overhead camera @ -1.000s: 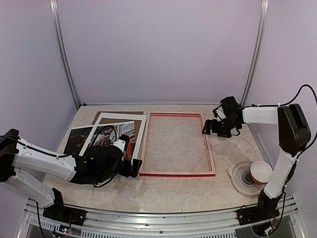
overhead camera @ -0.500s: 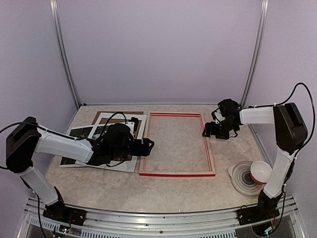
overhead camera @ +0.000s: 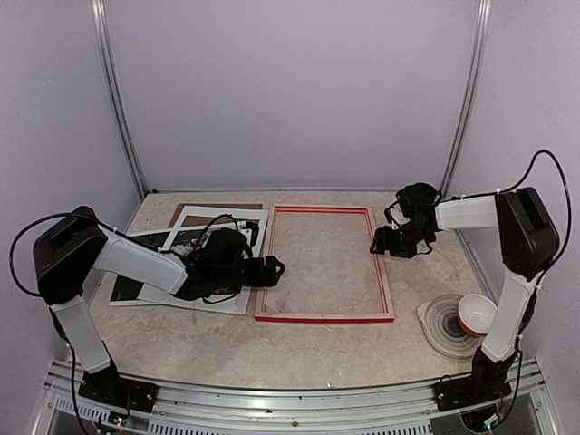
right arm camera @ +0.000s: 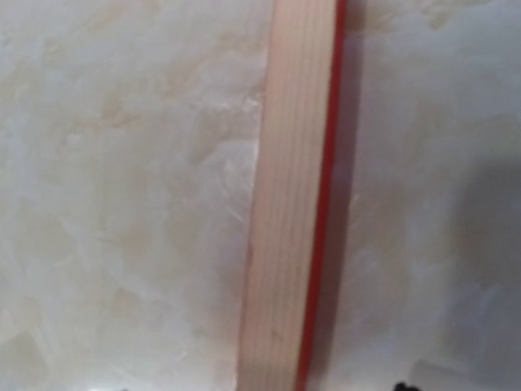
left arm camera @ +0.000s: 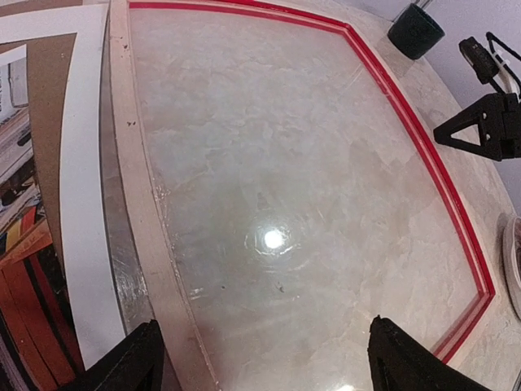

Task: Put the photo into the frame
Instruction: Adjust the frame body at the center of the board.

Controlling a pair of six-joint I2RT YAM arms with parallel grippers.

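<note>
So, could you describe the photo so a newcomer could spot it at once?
Start at the red-edged frame lying mid-table; a pile of flat sheets lies left of it. The photo is the dark printed sheet sticking out on the pile's left, unlike the white mat with its window and the brown board.

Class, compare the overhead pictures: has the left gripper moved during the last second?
Yes. The left gripper has gone from the frame's near left corner farther along its left rail, away from the arm bases.
</note>
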